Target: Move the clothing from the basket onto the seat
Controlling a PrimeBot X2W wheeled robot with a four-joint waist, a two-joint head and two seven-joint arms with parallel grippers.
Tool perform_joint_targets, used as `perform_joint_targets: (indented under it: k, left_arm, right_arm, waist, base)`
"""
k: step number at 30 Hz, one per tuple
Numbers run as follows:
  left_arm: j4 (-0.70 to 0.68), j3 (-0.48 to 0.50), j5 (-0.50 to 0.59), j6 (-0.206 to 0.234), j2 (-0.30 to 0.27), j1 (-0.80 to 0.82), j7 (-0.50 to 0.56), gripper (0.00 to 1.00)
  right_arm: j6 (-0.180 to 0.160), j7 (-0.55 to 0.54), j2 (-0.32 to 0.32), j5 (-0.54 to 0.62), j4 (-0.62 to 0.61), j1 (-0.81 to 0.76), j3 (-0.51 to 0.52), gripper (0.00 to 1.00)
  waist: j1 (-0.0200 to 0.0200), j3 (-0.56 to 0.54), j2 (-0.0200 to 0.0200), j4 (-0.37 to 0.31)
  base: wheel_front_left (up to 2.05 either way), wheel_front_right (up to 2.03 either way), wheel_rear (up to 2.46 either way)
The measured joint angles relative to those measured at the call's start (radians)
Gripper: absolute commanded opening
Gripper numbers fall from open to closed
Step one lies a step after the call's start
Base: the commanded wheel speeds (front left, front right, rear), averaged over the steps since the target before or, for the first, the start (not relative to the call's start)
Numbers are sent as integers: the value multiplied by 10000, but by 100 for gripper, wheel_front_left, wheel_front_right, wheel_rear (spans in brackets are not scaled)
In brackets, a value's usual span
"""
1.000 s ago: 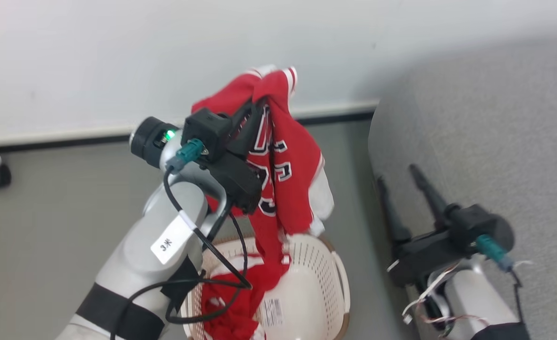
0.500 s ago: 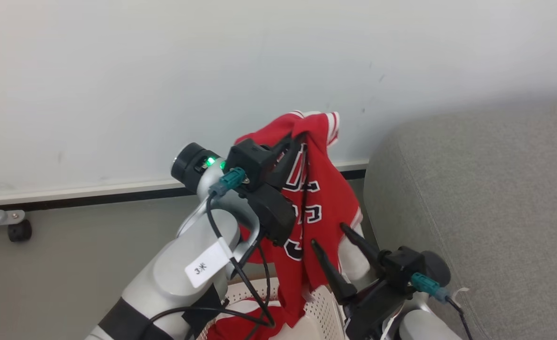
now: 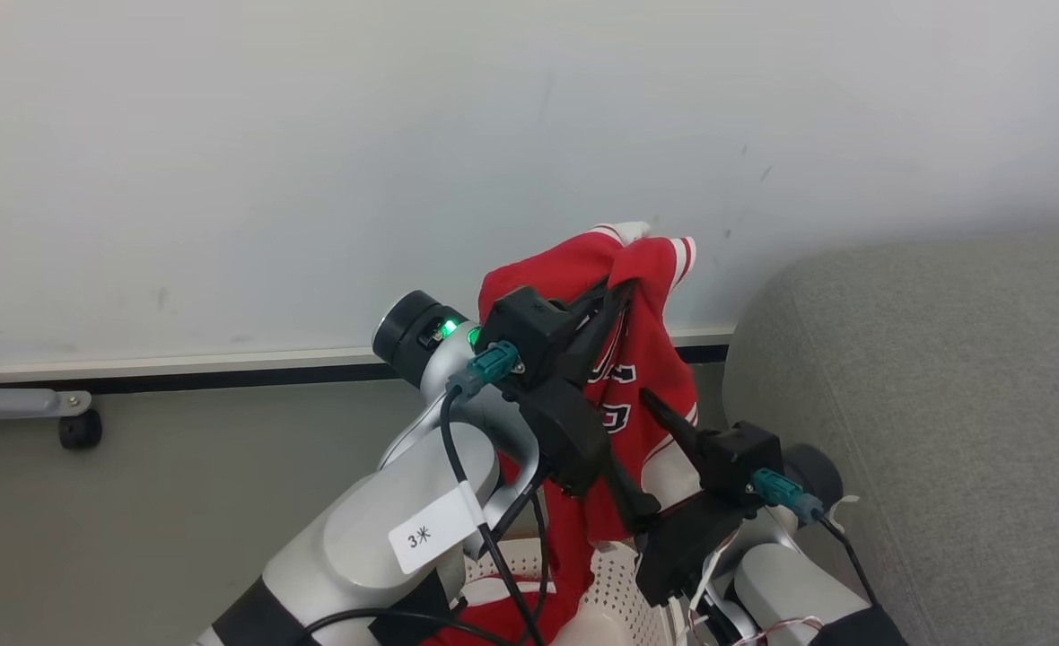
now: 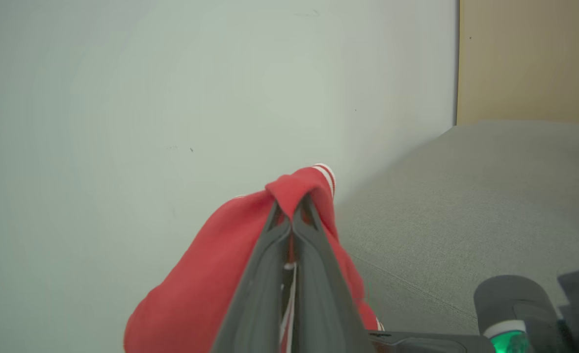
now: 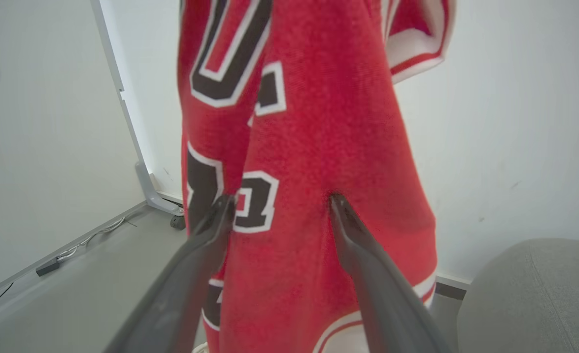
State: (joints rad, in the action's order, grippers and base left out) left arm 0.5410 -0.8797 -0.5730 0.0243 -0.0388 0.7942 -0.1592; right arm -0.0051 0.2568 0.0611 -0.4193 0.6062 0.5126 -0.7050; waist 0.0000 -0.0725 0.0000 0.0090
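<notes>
**A:** Where do we have the clothing (image 3: 651, 350) right now?

**B:** Up in the air, in front of the wall (image 3: 314, 179). Our left jaws are closed tight on a fold near the striped white trim at the top, and the rest hangs down from that one pinch. In the left wrist view the cloth bunches over both tips.

**A:** Why do we hold it so high?

**B:** We judge it is for clearance. The jersey is long, and its lower end reaches down close to the basket (image 3: 615, 574). A high grip at one edge lets it hang straight instead of trailing over the rim. More red cloth (image 3: 467, 632) lies inside the basket, so we are only partway through the job.

**A:** And our right jaws?

**B:** They stand wide apart and hold nothing. They point into the hanging cloth by the block lettering, with the fabric right at their tips. We cannot tell whether they touch it.

**A:** What are they there for, in our view?

**B:** Probably to take the jersey over from our left jaws, so that the right ones carry it on alone. The seat (image 3: 924, 404) is just to our right, beside the basket, and nothing lies on the part we can see. What could go wrong is the hem snagging on the basket as we swing across.
</notes>
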Motion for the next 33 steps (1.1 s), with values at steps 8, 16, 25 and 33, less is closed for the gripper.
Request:
perform_joint_targets:
  k: [8,16,25,33]
  left_arm:
    - [-15,-31,-326,127,0,-49,81,0]
    - [272,437,-474,299,-215,-528,-23,33]
    - [326,723,-844,376,-518,-1370,-286,100]
    - [205,669,-947,282,-671,-2057,-491,100]
  right_arm:
    - [-125,-2,0,-222,663,475,-94,0]
    - [25,-2,2,-303,1122,681,282,0]
    - [174,-2,631,-194,938,1080,809,0]
    - [182,-2,1465,-6,278,1350,1264,0]
  waist:
    - [0,38,0,91]
    - [0,83,0,-169]
    - [0,113,0,-759]
    - [0,117,0,-1414]
  base:
    - [0,0,0]
    - [0,0,0]
    - [0,0,0]
    - [0,0,0]
